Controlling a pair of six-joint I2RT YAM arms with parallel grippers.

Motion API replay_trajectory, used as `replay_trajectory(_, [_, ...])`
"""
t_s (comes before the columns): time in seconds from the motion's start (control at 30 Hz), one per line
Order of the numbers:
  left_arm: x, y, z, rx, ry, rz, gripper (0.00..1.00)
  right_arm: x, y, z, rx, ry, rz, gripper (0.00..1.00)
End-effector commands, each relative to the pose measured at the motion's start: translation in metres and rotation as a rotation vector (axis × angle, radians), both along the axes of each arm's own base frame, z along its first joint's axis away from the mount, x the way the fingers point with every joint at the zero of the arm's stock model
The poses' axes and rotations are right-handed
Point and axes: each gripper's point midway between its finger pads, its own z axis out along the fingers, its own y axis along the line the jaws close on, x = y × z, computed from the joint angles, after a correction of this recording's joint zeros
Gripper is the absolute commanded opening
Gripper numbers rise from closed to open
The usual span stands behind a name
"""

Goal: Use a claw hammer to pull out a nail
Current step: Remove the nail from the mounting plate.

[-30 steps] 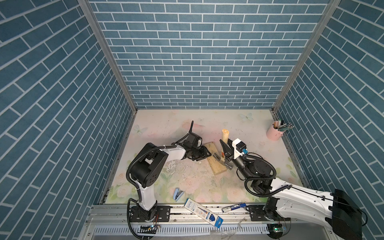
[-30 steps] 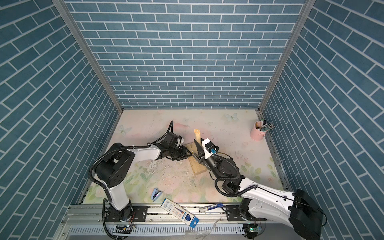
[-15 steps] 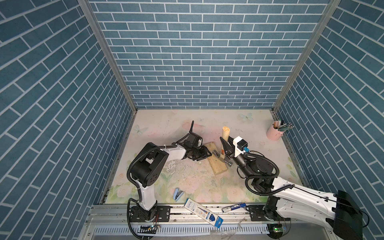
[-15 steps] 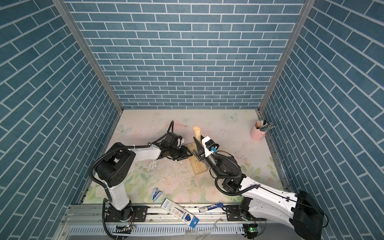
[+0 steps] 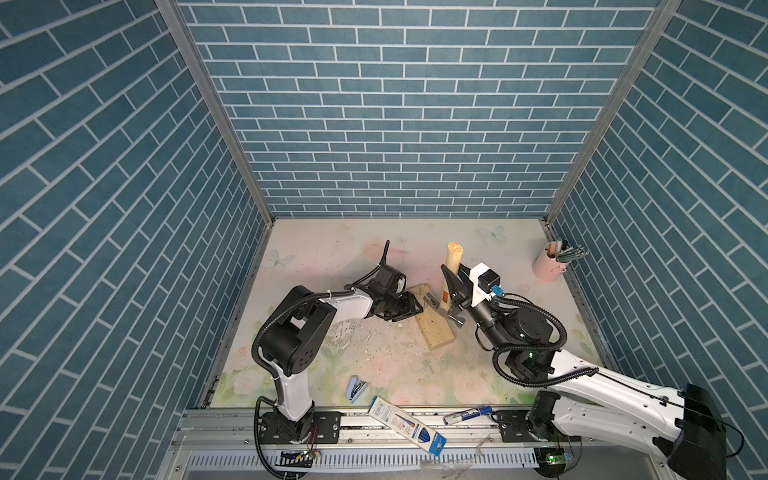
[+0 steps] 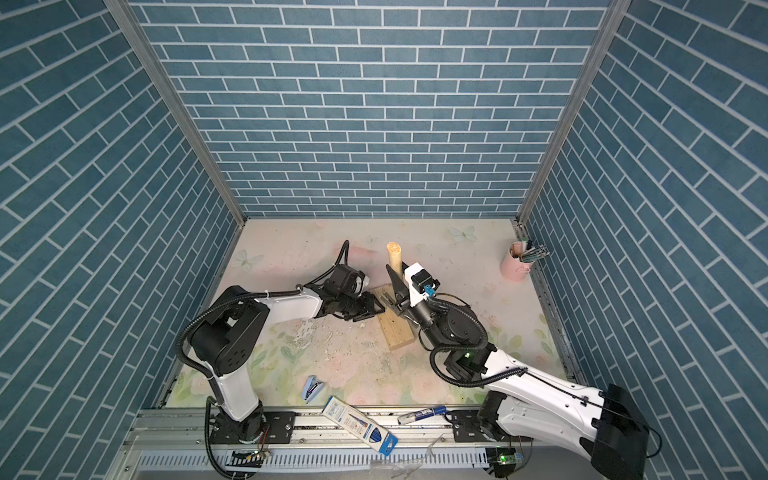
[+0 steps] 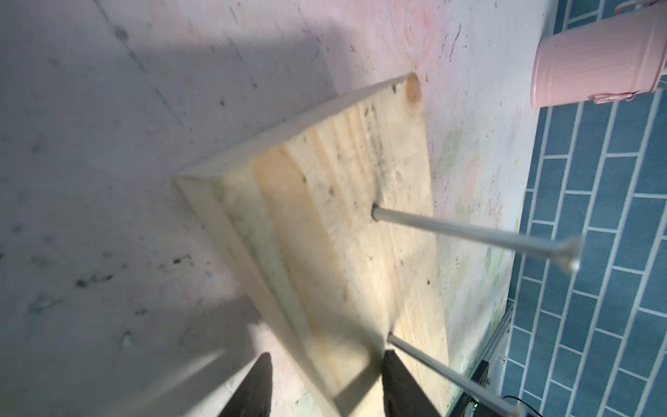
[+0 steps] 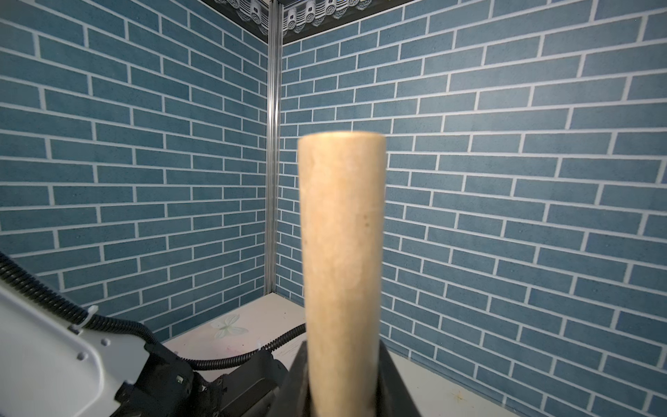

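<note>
Claw hammer (image 5: 452,258) stands near upright at the desk (image 5: 332,249) centre, head down at the wooden block (image 5: 435,330); right gripper (image 5: 452,286) pinches its handle; left gripper (image 7: 325,361) is spread astride the block's edge, beside two nails (image 7: 469,231) standing in it; pink bucket (image 5: 549,268) sits by the desk's far right corner.

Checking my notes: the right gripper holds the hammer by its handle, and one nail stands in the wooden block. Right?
No, the left wrist view shows two nails in the wooden block. The right gripper does hold the claw hammer by the handle.
</note>
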Motion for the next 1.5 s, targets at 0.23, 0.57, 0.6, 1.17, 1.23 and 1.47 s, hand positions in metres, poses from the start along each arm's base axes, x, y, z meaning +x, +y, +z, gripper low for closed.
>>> replay_trajectory(0.23, [-0.020,0.042,0.012,0.217,-0.056,-0.046,0.54,-0.008,-0.035,0.083,0.124,-0.037,-0.057,0.00])
replay_trajectory(0.57, [-0.018,0.057,0.048,0.246,-0.188,-0.050,0.59,0.003,-0.047,0.090,0.097,0.075,-0.095,0.00])
replay_trajectory(0.6, [-0.017,0.058,0.051,0.246,-0.203,-0.050,0.59,0.004,-0.047,0.089,0.093,0.088,-0.097,0.00])
replay_trajectory(1.17, [-0.014,0.079,0.103,0.250,-0.431,-0.018,0.60,0.024,-0.045,0.081,0.025,0.245,-0.092,0.00])
replay_trajectory(1.23, [-0.014,0.080,0.108,0.249,-0.455,-0.017,0.60,0.027,-0.042,0.078,0.012,0.269,-0.085,0.00])
replay_trajectory(1.47, [-0.013,0.084,0.120,0.244,-0.521,-0.016,0.60,0.042,-0.031,0.065,-0.015,0.357,-0.048,0.00])
